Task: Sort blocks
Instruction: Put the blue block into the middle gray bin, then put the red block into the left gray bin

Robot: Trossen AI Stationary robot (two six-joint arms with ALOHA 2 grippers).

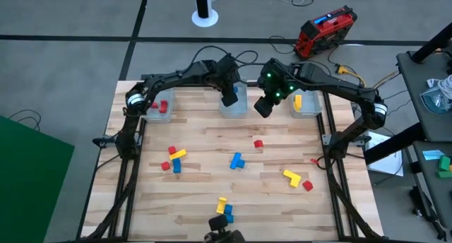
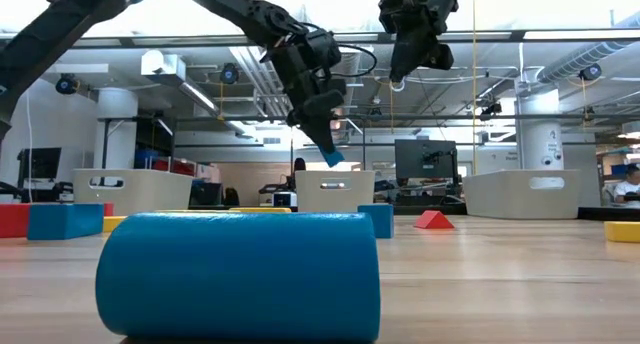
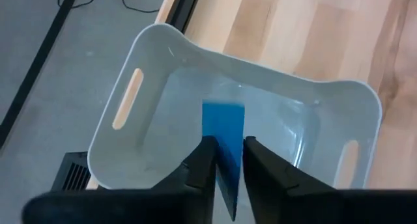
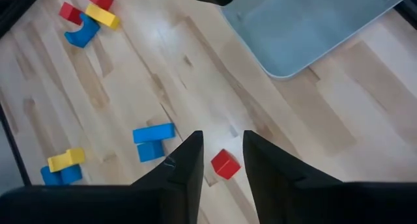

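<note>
My left gripper [image 1: 229, 99] hangs over the middle clear bin [image 1: 234, 109] at the table's far edge, shut on a blue block [image 3: 223, 123]. To the right of that bin my right gripper [image 1: 263, 107] is raised above the table, open and with nothing between its fingers. A red triangular prism lies on the wood below it. Other blocks lie flat on the table: a blue pair [image 1: 236, 160], a red-yellow-blue cluster [image 1: 174, 159], a yellow and a red block [image 1: 294, 178], and a yellow-blue group [image 1: 223, 209]. My left gripper pinches the blue block's two flat sides [image 3: 225, 152] between its two fingers, coming from above and pointing down. The block's lower end [image 2: 333, 158] sticks out below the fingertips. It hangs clear above the middle bin's open top.
The left bin [image 1: 159, 107] holds red blocks and the right bin [image 1: 305, 104] holds a yellow one. A blue cylinder [image 2: 240, 276] lies at the table's near edge. Bare wood lies between the block groups.
</note>
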